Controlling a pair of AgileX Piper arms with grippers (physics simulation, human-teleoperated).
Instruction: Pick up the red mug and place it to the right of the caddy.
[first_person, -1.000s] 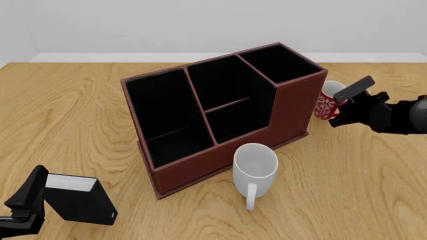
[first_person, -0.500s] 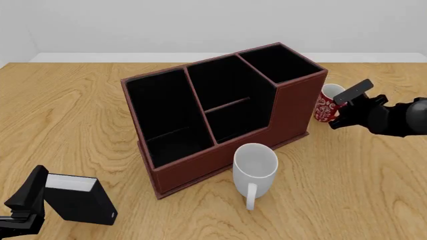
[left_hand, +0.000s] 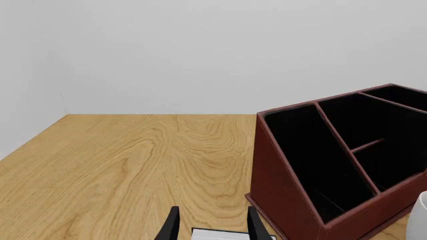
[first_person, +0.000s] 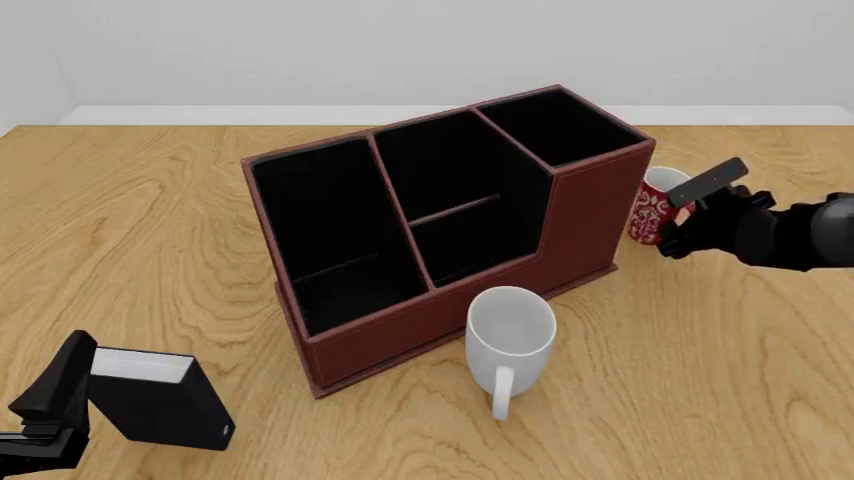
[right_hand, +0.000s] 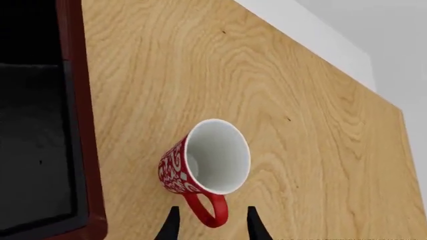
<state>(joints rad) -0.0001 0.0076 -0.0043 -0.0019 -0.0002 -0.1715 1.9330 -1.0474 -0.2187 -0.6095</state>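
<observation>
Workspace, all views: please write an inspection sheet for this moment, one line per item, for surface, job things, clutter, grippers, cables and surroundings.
Surface: wooden table, light grain, no marks seen.
Job's things: red mug upright on the table, to the right of the caddy and apart from it in the right wrist view; the caddy's four compartments look empty.
Clutter: white mug in front of the caddy; black box at the near left.
Grippers: right gripper with fingers on either side of the red mug's handle, grip uncertain; left gripper at the black box, contact unclear.
Cables: nothing seen.
Surroundings: plain white wall behind the table.
</observation>
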